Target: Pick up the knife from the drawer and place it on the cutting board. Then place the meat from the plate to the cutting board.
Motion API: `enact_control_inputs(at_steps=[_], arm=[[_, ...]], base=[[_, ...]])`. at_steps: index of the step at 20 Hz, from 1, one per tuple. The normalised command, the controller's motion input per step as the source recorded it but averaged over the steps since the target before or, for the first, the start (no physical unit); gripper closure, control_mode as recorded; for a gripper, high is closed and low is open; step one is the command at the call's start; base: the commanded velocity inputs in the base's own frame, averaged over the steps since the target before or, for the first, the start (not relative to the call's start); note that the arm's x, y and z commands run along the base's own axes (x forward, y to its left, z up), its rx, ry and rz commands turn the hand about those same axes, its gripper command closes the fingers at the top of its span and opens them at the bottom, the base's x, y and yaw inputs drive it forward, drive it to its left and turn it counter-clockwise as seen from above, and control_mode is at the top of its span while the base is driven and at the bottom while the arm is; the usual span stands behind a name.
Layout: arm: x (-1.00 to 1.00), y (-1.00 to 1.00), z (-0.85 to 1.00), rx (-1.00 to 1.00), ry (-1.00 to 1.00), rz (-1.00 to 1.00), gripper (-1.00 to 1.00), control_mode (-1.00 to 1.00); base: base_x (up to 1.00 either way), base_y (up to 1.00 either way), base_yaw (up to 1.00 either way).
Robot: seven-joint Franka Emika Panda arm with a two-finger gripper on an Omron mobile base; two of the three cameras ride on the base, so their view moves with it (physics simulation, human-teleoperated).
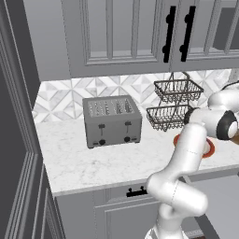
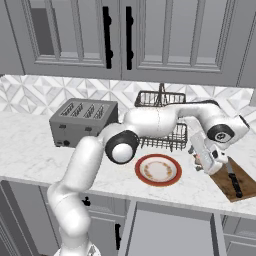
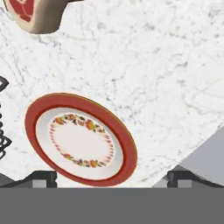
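**Fingers wide, holding nothing**

My gripper [image 2: 204, 167] stands spread wide and empty. One red-pink chunk of meat [image 3: 33, 13] lies ahead of my fingertips [image 3: 43, 178], the one orange-rimmed round plate [image 3: 41, 107] between them. One dark-handled knife [image 2: 233, 183] rests on the one brown wooden cutting board [image 2: 244, 176].

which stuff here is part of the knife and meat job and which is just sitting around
Part of the job: knife on the cutting board, meat, empty plate, open drawer, open gripper.
Sitting around: toaster, wire baskets.
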Motion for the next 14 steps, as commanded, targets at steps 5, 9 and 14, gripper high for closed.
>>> enact_control_inputs(at_steps=[5,9,14], arm=[[-1.00,0.63,0.53,0.03,-0.16,-0.13,-1.00,-1.00],[-0.98,0.78,0.62,-0.01,-0.18,-0.14,-1.00,-1.00],[-0.58,0.90,0.74,-0.12,-0.18,-0.14,-1.00,-1.00]], base=[[0.00,0.00,0.00],[0.00,0.00,0.00],[0.00,0.00,0.00]])
